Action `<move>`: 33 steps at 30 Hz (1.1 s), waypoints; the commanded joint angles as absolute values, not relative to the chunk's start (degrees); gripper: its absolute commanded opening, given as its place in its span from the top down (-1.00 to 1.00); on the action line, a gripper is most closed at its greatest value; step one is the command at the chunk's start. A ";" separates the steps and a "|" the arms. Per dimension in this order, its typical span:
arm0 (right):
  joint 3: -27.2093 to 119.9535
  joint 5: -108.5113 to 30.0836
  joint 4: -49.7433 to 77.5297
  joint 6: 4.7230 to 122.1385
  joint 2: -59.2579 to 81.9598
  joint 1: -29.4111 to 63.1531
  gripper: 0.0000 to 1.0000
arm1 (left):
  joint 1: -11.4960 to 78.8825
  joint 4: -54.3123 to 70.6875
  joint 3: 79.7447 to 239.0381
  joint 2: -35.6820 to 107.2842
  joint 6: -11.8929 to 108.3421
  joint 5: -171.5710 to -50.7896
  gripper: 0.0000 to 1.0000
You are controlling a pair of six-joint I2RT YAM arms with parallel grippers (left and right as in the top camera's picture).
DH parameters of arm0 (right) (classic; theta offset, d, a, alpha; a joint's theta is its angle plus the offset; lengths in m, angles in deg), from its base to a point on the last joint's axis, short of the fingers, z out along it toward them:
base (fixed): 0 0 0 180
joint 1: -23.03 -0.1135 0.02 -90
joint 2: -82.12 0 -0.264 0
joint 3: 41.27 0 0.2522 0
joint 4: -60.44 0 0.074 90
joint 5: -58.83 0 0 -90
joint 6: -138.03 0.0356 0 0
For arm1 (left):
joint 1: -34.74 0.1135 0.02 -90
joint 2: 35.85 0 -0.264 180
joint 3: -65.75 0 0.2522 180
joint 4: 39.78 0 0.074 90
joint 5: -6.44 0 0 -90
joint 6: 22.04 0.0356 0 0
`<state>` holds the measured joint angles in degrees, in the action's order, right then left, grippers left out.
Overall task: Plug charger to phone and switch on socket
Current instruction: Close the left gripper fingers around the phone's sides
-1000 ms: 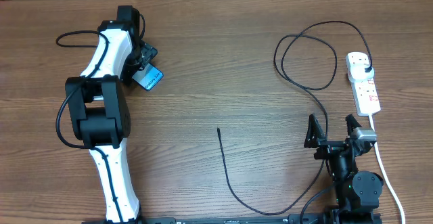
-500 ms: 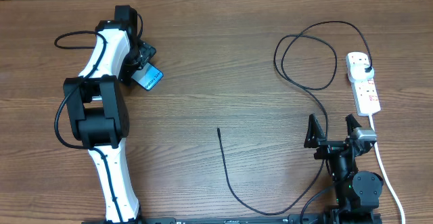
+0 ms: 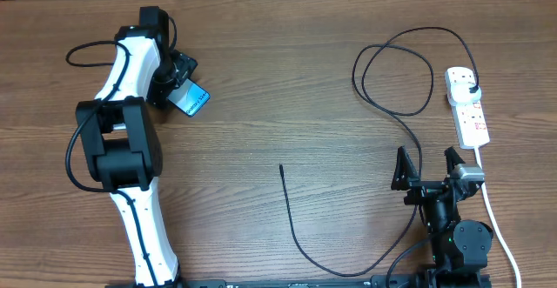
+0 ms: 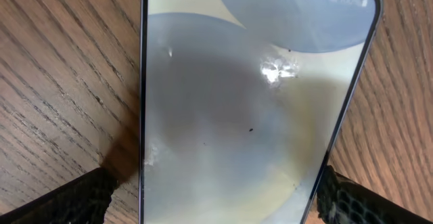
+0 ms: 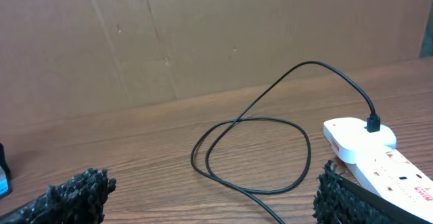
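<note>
Currently the main hazard lies at the left gripper, which hangs low over the phone at the far left of the table.

**Hazards**
- The phone lies flat, screen up and turned at an angle. Its edges are thin, so jaws closing across its width may slip off, or push and turn the phone instead of seizing it.
- The connector tip of the charger lies near centre, well apart from the phone. The cable is thin and limp, so the tip may swing or droop when lifted and miss the port.
- The cable loops lie just left of the socket. Dragging the cable may snag a loop or shift the socket.
- The plug already sits in the socket's far end. Whether the switch is on cannot be told.

**Tool state**
- Left gripper: jaws fully spread, fingers flanking the phone's two long edges. Nothing is grasped, and contact with the edges cannot be told.
- Right gripper: jaws spread wide, empty, at the near right, just near of the socket.
</note>
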<state>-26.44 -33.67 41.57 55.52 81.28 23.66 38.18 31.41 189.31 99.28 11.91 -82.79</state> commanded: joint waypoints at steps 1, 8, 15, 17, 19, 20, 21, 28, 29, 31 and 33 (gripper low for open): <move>-27.06 -32.91 41.90 55.30 81.89 23.64 -1.00 | 38.47 31.83 188.24 103.33 10.51 -85.94 -1.00; -27.06 -32.91 41.90 55.30 81.89 23.64 -1.00 | 38.47 31.89 188.24 103.33 10.53 -85.87 -1.00; -27.06 -32.91 41.88 55.30 81.89 23.64 -1.00 | 38.47 32.88 188.31 103.33 10.47 -85.43 -1.00; -27.06 -32.91 41.88 55.30 81.89 23.64 -1.00 | 38.47 33.62 188.44 103.33 9.57 -84.73 -1.00; -27.06 -32.91 41.90 55.30 81.89 23.64 -1.00 | 38.47 34.27 188.44 103.33 8.98 -83.77 -1.00; -27.06 -32.91 41.88 55.30 81.89 23.64 -1.00 | 38.47 34.67 188.44 103.33 8.70 -83.42 -1.00; -27.06 -32.91 41.90 55.30 81.89 23.64 -1.00 | 38.47 35.08 188.44 103.33 8.28 -82.94 -1.00; -27.06 -32.91 41.88 55.30 81.89 23.64 -1.00 | 38.47 35.45 188.44 103.33 8.15 -81.32 -1.00; -27.06 -32.91 41.90 55.30 81.89 23.64 -1.00 | 38.47 35.45 188.44 103.33 8.13 -81.02 -1.00; -27.06 -32.91 41.88 55.30 81.89 23.64 -1.00 | 38.47 35.74 188.44 103.33 8.13 -79.68 -1.00; -27.06 -32.91 41.90 55.30 81.89 23.64 -1.00 | 38.47 36.00 188.44 103.33 8.13 -79.55 -1.00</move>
<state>-26.44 -33.65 41.55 55.50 81.28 23.66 38.18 35.26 189.40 99.59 9.53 -81.26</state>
